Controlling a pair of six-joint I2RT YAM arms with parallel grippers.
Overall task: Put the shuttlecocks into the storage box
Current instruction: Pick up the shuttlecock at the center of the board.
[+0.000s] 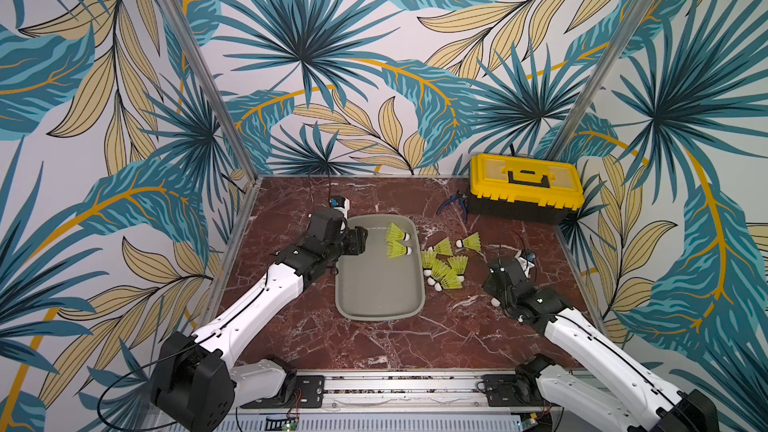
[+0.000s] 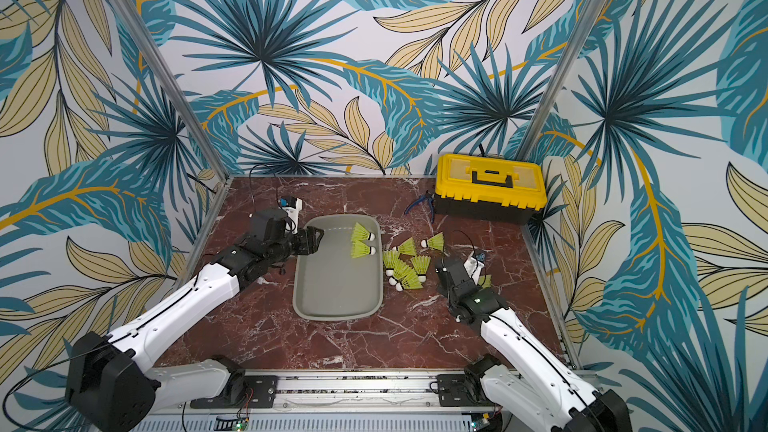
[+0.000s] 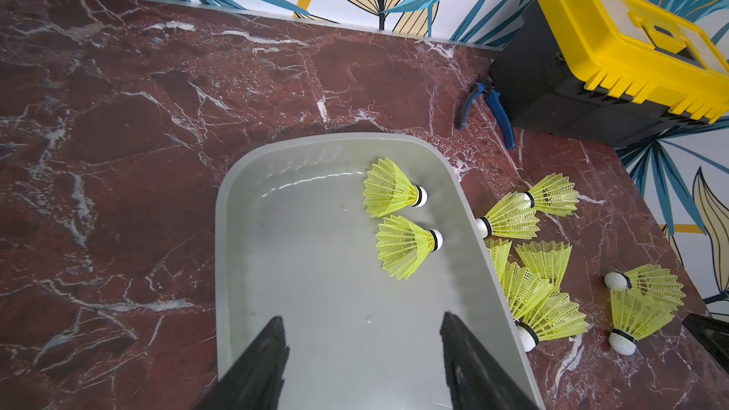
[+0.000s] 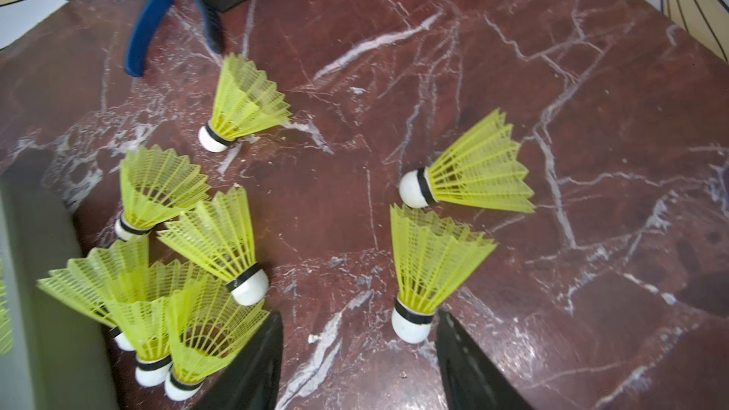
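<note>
A robot lab test cell: leaf-print wall panels (image 1: 374, 35) on aluminium posts (image 1: 196, 64) enclose a marble-look surface (image 1: 374, 342), with two arms (image 1: 257, 301) mounted on a rail (image 1: 395, 387).

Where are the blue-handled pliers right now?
In both top views the pliers lie toward the table's far right corner, beside the yellow-lidded toolbox.

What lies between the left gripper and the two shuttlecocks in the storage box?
Only the storage box's bare floor, shown in the left wrist view.
</note>
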